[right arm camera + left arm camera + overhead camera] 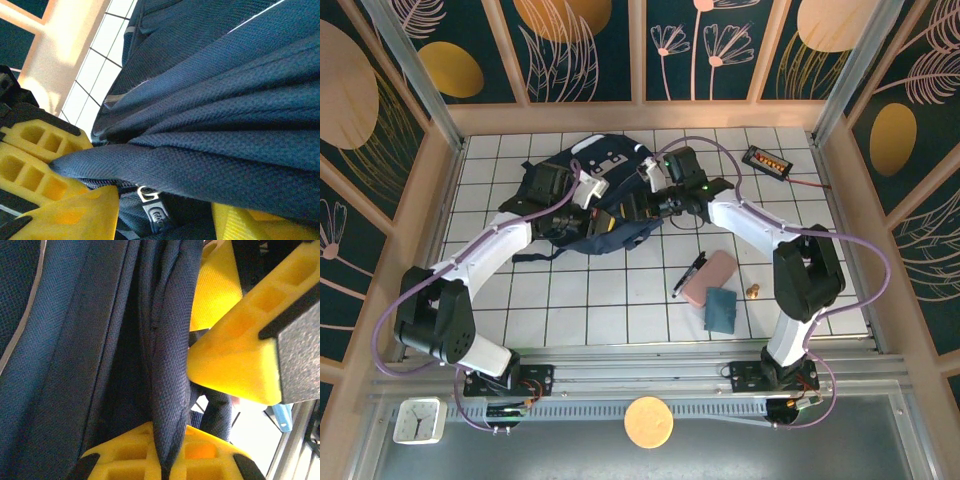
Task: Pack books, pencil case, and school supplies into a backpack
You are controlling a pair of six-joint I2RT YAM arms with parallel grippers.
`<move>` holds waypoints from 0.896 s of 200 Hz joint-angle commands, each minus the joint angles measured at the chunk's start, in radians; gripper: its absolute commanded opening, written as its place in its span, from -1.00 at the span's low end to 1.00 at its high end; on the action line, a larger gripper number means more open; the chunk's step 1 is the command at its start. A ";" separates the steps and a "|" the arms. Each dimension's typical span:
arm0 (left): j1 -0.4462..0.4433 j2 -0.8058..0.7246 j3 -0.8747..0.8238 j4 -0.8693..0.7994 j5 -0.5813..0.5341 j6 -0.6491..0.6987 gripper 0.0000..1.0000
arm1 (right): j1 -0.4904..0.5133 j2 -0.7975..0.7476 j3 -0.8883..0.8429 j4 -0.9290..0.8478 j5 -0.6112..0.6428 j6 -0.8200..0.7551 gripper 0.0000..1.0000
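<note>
- White tiled counter (570,300), dark grid lines.
- Dark teal wall panels (580,50), leaf and orange-disc print, pale wood frame (640,115).
- Small white clock (418,420) at near-left corner.

This is looking like a robotics lab's test cell rather than a home. A left arm (485,250) and a right arm (800,270) are sitting bolted to aluminium rails (640,372) at the near edge of a white gridded table (570,305), purple cables (388,310) trailing from them. Leaf-patterned panels (570,50) in pale frames are walling in the left, far and right sides like a staged backdrop.
</note>
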 commanded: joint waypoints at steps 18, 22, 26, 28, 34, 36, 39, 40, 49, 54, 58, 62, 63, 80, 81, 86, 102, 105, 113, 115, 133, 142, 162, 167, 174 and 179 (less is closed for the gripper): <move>0.003 -0.025 0.099 0.082 0.176 -0.025 -1.00 | 0.034 0.041 0.044 -0.087 0.133 -0.132 -0.01; 0.002 -0.025 0.099 0.083 0.179 -0.028 -1.00 | 0.039 0.042 0.049 -0.092 0.146 -0.141 -0.01; 0.002 -0.023 0.099 0.083 0.180 -0.030 -1.00 | 0.045 0.043 0.054 -0.096 0.160 -0.148 -0.01; 0.003 -0.023 0.099 0.083 0.181 -0.030 -1.00 | 0.049 0.043 0.055 -0.098 0.168 -0.151 -0.01; 0.003 -0.022 0.099 0.083 0.186 -0.033 -1.00 | 0.054 0.045 0.059 -0.103 0.188 -0.156 -0.02; 0.003 -0.022 0.099 0.084 0.187 -0.033 -1.00 | 0.055 0.046 0.060 -0.104 0.194 -0.157 -0.03; 0.003 -0.021 0.099 0.085 0.187 -0.035 -1.00 | 0.058 0.047 0.063 -0.105 0.203 -0.158 -0.04; 0.003 -0.020 0.099 0.085 0.187 -0.034 -1.00 | 0.058 0.047 0.064 -0.106 0.206 -0.159 -0.04; 0.003 -0.020 0.100 0.084 0.186 -0.037 -1.00 | 0.065 0.050 0.068 -0.110 0.233 -0.167 -0.08; 0.003 -0.019 0.101 0.082 0.185 -0.035 -1.00 | 0.068 0.051 0.070 -0.111 0.246 -0.169 -0.12; 0.002 -0.019 0.102 0.080 0.184 -0.033 -1.00 | 0.069 0.051 0.071 -0.111 0.256 -0.169 -0.16; 0.003 -0.019 0.103 0.077 0.183 -0.031 -1.00 | 0.068 0.051 0.073 -0.113 0.265 -0.169 -0.23; 0.003 -0.019 0.103 0.076 0.182 -0.029 -1.00 | 0.069 0.051 0.074 -0.113 0.266 -0.168 -0.25; 0.003 -0.021 0.105 0.051 0.166 -0.004 -1.00 | 0.068 0.050 0.084 -0.116 0.290 -0.168 -0.60; 0.002 -0.021 0.105 0.049 0.165 -0.003 -1.00 | 0.068 0.050 0.085 -0.116 0.291 -0.168 -0.61; 0.003 -0.023 0.104 0.038 0.154 0.009 -1.00 | 0.064 0.047 0.086 -0.117 0.293 -0.166 -0.68; 0.003 -0.034 0.096 -0.003 0.104 0.050 -1.00 | 0.045 0.040 0.082 -0.125 0.292 -0.153 -0.90; 0.003 -0.036 0.094 -0.010 0.092 0.056 -1.00 | 0.038 0.039 0.078 -0.126 0.288 -0.151 -0.94; 0.003 -0.044 0.089 -0.032 0.059 0.078 -1.00 | 0.020 0.033 0.065 -0.125 0.276 -0.144 -1.00; 0.002 -0.046 0.087 -0.036 0.053 0.083 -1.00 | 0.015 0.032 0.061 -0.124 0.272 -0.144 -1.00; 0.003 -0.063 0.073 -0.085 0.002 0.131 -1.00 | -0.031 0.026 0.038 -0.133 0.262 -0.137 -1.00; 0.003 -0.075 0.063 -0.101 -0.016 0.152 -1.00 | -0.063 0.030 0.035 -0.141 0.262 -0.139 -1.00; 0.002 -0.105 0.036 -0.121 -0.044 0.183 -1.00 | -0.110 0.044 0.043 -0.160 0.270 -0.148 -1.00; 0.003 -0.111 0.029 -0.122 -0.050 0.189 -1.00 | -0.117 0.049 0.047 -0.163 0.273 -0.149 -1.00; 0.003 -0.121 0.020 -0.126 -0.058 0.197 -1.00 | -0.127 0.057 0.051 -0.164 0.277 -0.152 -1.00; 0.004 -0.127 0.014 -0.129 -0.062 0.202 -1.00 | -0.135 0.062 0.054 -0.165 0.279 -0.152 -1.00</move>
